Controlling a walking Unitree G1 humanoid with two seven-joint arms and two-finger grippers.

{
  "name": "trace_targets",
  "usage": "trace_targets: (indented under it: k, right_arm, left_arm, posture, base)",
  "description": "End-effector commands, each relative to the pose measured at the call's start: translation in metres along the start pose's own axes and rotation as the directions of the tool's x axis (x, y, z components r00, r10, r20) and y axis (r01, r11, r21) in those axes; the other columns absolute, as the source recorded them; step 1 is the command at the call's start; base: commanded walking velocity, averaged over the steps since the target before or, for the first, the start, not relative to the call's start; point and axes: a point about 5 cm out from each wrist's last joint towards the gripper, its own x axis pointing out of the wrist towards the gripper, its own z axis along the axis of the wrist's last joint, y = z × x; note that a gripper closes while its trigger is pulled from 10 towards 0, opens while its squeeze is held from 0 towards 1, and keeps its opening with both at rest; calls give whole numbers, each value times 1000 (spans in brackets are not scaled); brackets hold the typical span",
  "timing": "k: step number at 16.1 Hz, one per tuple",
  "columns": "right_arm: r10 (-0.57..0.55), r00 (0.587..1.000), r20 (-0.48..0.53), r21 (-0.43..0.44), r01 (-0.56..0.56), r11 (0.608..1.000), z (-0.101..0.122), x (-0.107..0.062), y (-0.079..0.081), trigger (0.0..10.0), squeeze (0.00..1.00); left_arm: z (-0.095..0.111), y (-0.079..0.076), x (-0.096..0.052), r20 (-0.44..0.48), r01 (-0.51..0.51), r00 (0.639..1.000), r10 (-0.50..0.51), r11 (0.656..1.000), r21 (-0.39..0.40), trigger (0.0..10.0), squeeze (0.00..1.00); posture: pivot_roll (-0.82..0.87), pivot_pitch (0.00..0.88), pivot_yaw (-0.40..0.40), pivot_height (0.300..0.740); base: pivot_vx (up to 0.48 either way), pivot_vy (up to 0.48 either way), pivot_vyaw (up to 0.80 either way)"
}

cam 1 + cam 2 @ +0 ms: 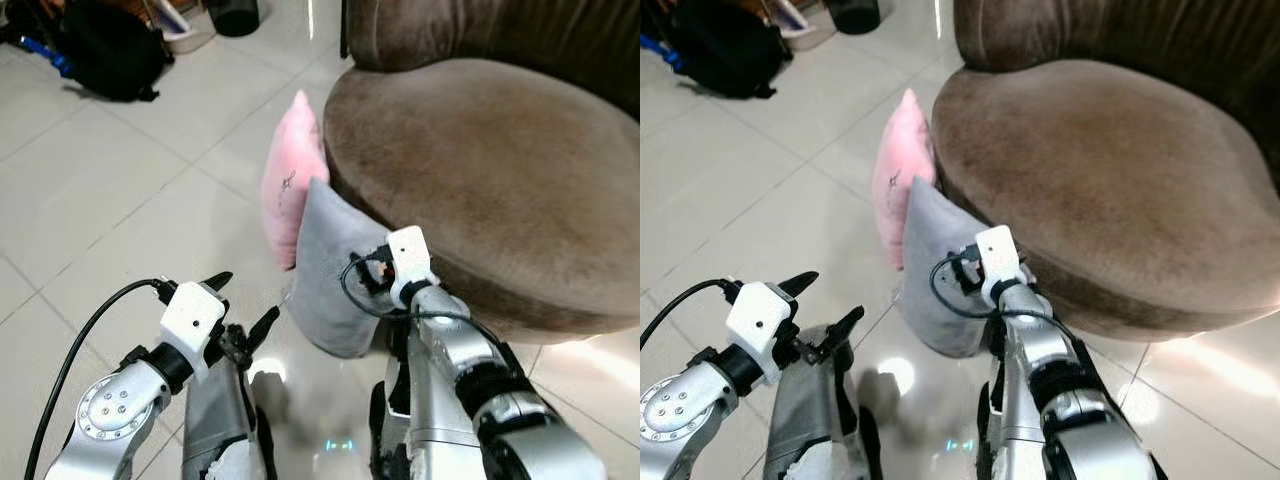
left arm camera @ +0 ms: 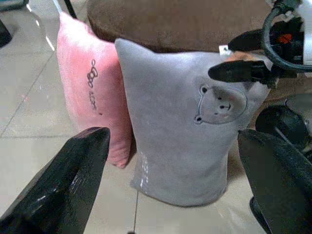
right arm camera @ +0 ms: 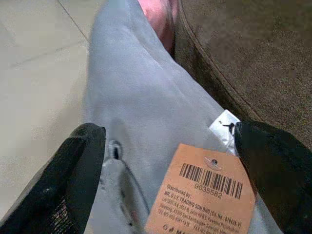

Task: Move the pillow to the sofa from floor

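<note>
A grey pillow with a bear face stands upright on the tiled floor, leaning on the front of the brown sofa. Behind it a pink pillow leans the same way. My right gripper is open and straddles the grey pillow's top corner by the orange tag, one finger on either side. My left gripper is open too, held low a short way in front of the grey pillow's face and apart from it.
A black backpack, a white basin and a dark bin sit on the floor at the far left. The sofa's rounded seat has broad bare room. My own legs stand just below the pillows.
</note>
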Motion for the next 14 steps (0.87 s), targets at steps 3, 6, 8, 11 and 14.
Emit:
trace_targets:
  k: [3, 6, 8, 11, 14]
  right_arm:
    - [-113, 990, -89, -58, 108, 992, -11, 0, -13, 10000, 969]
    - [-18, 985, -170, -62, 8, 998, -22, -1, -6, 10000, 0]
    - [25, 984, -179, -53, -35, 998, -25, -1, 0, 10000, 0]
    - [61, 983, -174, -42, -69, 997, -26, -2, 7, 980, 0]
    - [77, 984, -163, -20, -81, 996, -26, -1, 11, 0, 0]
  left_arm:
    - [2, 2, -7, -21, 7, 1000, -7, 1000, 9, 10000, 0]
    - [0, 2, -8, -35, 30, 999, -29, 1000, 9, 10000, 0]
    - [-2, 1, -7, -38, 39, 999, -39, 999, 4, 10000, 0]
    - [-2, 1, -4, -40, 47, 998, -46, 999, 6, 10000, 0]
    - [-3, 3, -2, -41, 50, 998, -49, 999, 10, 10000, 0]
  posture:
    - [163, 297, 65, 461]
    - [165, 301, 74, 461]
    - [165, 299, 78, 461]
    - [170, 296, 82, 461]
    - [172, 294, 85, 461]
  base:
    - [0, 0, 0]
    - [0, 0, 0]
    - [0, 0, 0]
    - [0, 0, 0]
    - [0, 0, 0]
